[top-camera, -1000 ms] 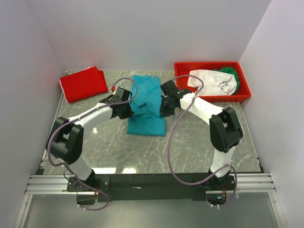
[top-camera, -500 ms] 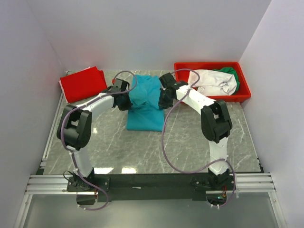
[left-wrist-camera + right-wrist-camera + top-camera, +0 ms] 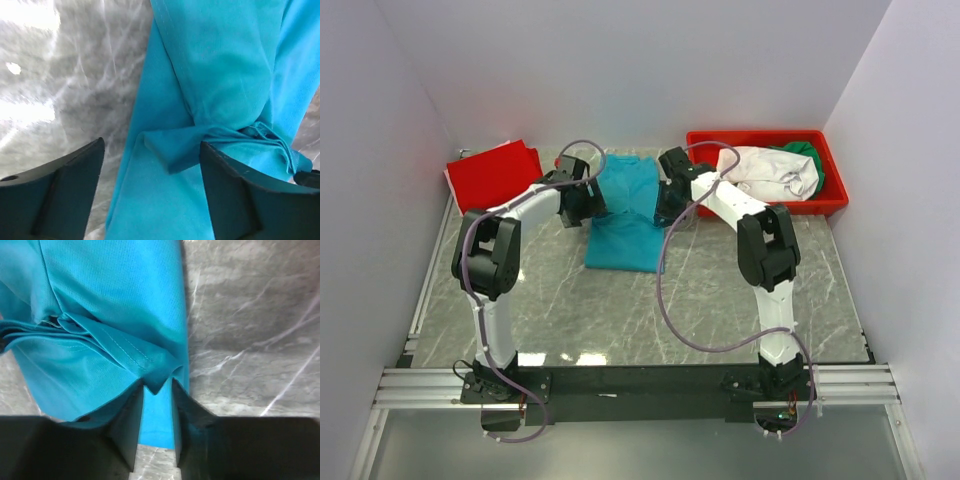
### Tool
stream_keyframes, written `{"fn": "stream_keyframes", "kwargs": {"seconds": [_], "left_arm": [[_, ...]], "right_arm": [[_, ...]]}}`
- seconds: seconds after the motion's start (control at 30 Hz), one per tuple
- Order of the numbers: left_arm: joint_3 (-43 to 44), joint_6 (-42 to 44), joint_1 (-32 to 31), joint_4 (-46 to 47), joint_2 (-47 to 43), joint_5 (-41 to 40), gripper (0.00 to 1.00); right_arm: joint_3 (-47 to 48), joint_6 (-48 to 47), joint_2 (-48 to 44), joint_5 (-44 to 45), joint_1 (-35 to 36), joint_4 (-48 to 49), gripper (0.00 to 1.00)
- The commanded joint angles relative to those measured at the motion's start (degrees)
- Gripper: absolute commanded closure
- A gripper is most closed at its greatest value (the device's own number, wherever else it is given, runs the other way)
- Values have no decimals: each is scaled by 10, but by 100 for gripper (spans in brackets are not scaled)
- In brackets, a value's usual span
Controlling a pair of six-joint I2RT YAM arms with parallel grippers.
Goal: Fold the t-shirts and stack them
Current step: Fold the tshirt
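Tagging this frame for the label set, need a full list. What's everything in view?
teal shirt: 1, teal, partly folded, far middle of the table
red shirt: 1, red, far left corner of the table
white shirt: 1, white, crumpled in the bin
green shirt: 1, green, in the bin behind the white shirt, mostly hidden
bin: 1, red, far right corner of the table
table: 1, grey marbled
cables: 2, purple, looping along the arms
left arm, right arm: 2, white and black, reaching to the teal shirt
left pincer: 1, black, open over the teal shirt's left edge
right pincer: 1, black, shut on a fold at its right edge
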Motion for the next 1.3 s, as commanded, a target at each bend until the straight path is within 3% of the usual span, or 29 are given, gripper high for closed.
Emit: {"fn": "stream_keyframes", "kwargs": {"seconds": [0.0,0.17,0.3,0.7,0.9,1.27], "left_arm": [[49,2,11,-8,0,-8,16],[42,20,17,-7,-34,-3,10],[-33,32,18,17,-94,25,10],[-263,25,17,98,-217,75,14],[-309,22,16,104,-238,72,15],[-312,18,11,110,-226,76,16]], "right_arm": [[35,-8,-11,-8,-20,-15,62],[20,-15,-57,-12,-47,-7,55],[4,-22,-90,-12,-52,-13,54],[-214,-5,-200,-83,-29,63,56],[-286,20,-206,-107,14,106,56],[-293,36,-169,-80,30,109,55]]}}
